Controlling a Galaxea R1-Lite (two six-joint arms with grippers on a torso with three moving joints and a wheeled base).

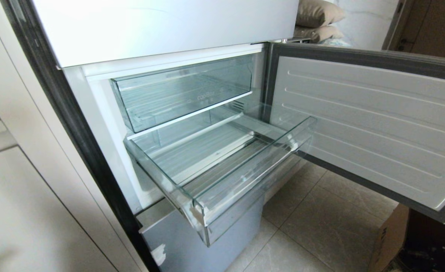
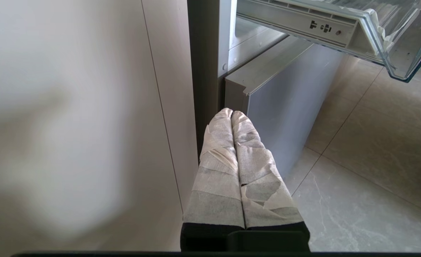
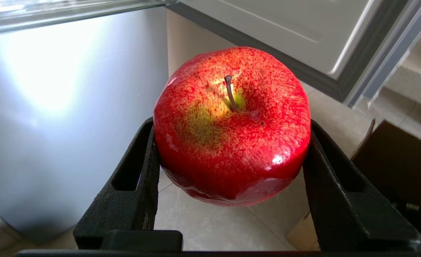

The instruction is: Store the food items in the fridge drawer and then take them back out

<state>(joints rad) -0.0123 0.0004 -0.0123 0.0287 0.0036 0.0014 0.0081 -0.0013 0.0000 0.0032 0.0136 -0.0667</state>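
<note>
R gripper (image 3: pixel 231 178) clamps apple (image 3: pixel 231 125) at 3 and 9 o'clock; skin glossy, likely slippery, firm. L gripper (image 2: pixel 233 117) closed, empty. Drawer (image 1: pixel 222 196) open.

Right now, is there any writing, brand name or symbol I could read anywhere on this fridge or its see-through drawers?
Faint print on the front of the upper clear plastic drawer: too blurred to read.
Small dark embossed marks on the grey side rail under the pulled-out clear plastic drawer with white tape on its corner: symbols, not legible as words.
Dark print at the edge of the brown cardboard box: cut off, unreadable.
Nothing else carries text.
</note>
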